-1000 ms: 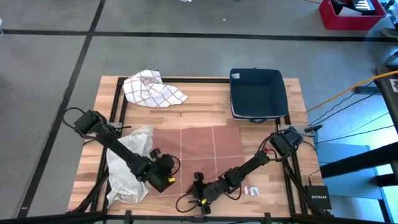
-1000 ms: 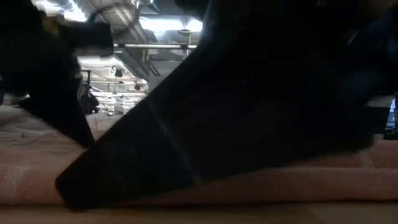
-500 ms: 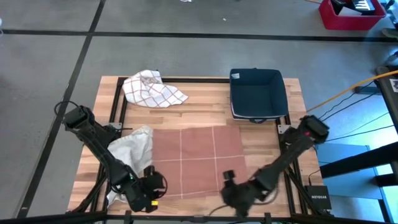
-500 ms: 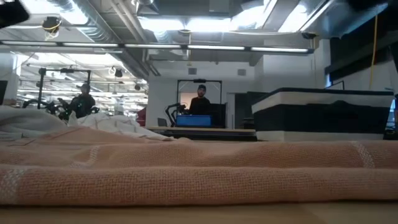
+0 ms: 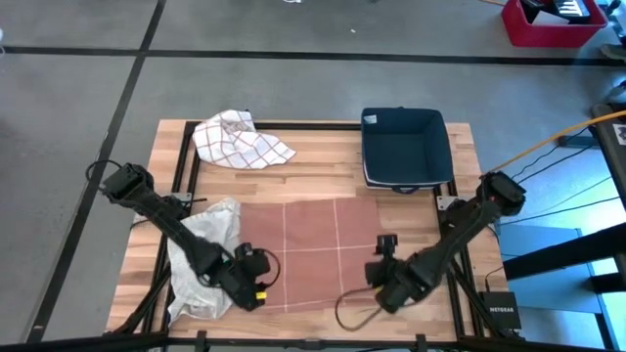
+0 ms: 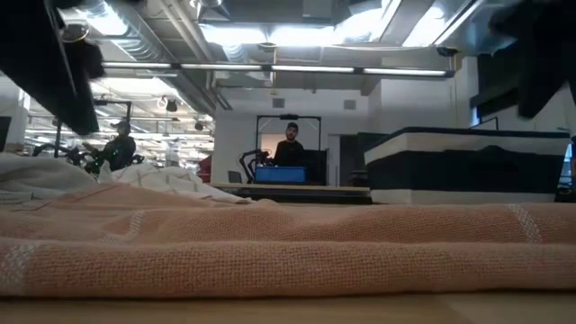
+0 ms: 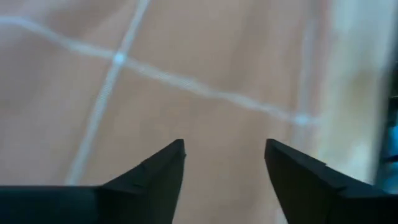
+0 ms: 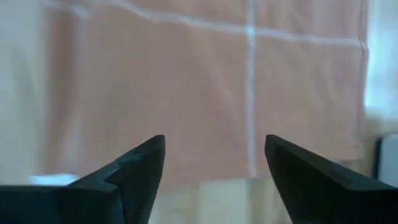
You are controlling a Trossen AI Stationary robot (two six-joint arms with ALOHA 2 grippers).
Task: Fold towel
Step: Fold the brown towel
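A salmon towel (image 5: pixel 311 252) with white grid lines lies spread flat on the near middle of the wooden table; in the low view its near edge (image 6: pixel 270 265) shows as a thick rolled rim. My left gripper (image 5: pixel 260 274) hovers open over the towel's near left corner, and its wrist view shows the cloth (image 7: pixel 186 81) between the fingers (image 7: pixel 224 155). My right gripper (image 5: pixel 384 256) hangs open just past the towel's right edge, near the near right corner; its wrist view (image 8: pixel 214 152) looks across the towel (image 8: pixel 205 99). Neither gripper touches the towel.
A crumpled white cloth (image 5: pixel 203 252) lies against the towel's left side. A white cloth with red checks (image 5: pixel 240 137) is bunched at the far left. A dark blue bin (image 5: pixel 404 147) stands at the far right. A small white label (image 5: pixel 396 298) lies near the front edge.
My right gripper has moved from the middle of the towel's near edge toward the table's right edge, then up and slightly farther. My left gripper drew back toward the near left corner and returned over the towel's corner. The towel has stayed flat.
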